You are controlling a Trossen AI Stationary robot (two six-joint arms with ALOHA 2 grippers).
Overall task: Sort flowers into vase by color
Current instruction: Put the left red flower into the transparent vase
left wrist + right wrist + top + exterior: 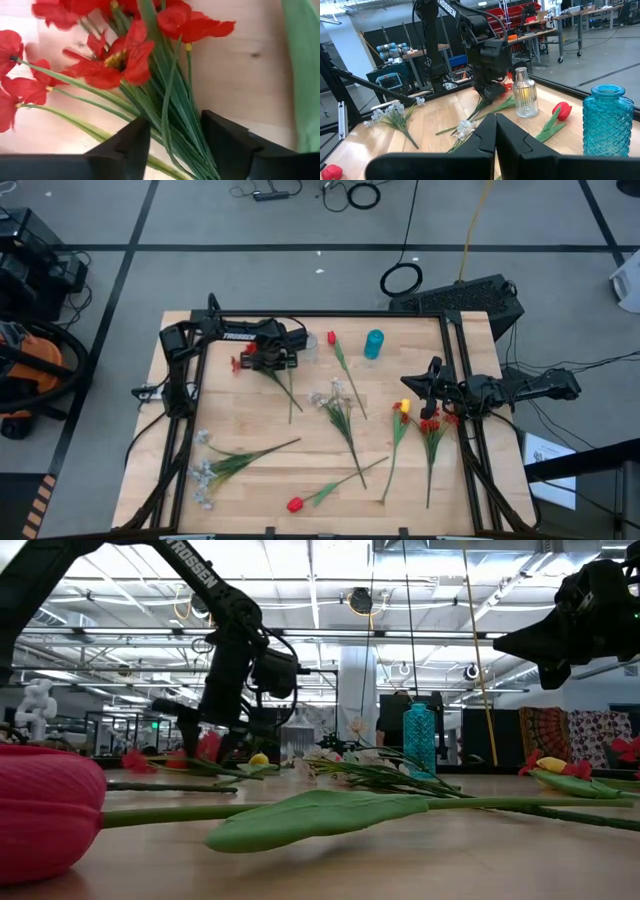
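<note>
- Left gripper (172, 145): fingers spread, straddling the red flower cluster (120, 55) stems beside the clear vase (524, 93).
- Right gripper (495, 131): clenched shut, empty, well apart from that vase.

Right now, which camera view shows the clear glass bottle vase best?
The right wrist view: the clear glass bottle vase stands upright and whole beside the left gripper. The high view shows it only from above as a faint shape. The low view shows it indistinctly behind flowers. The left wrist view misses it.
</note>
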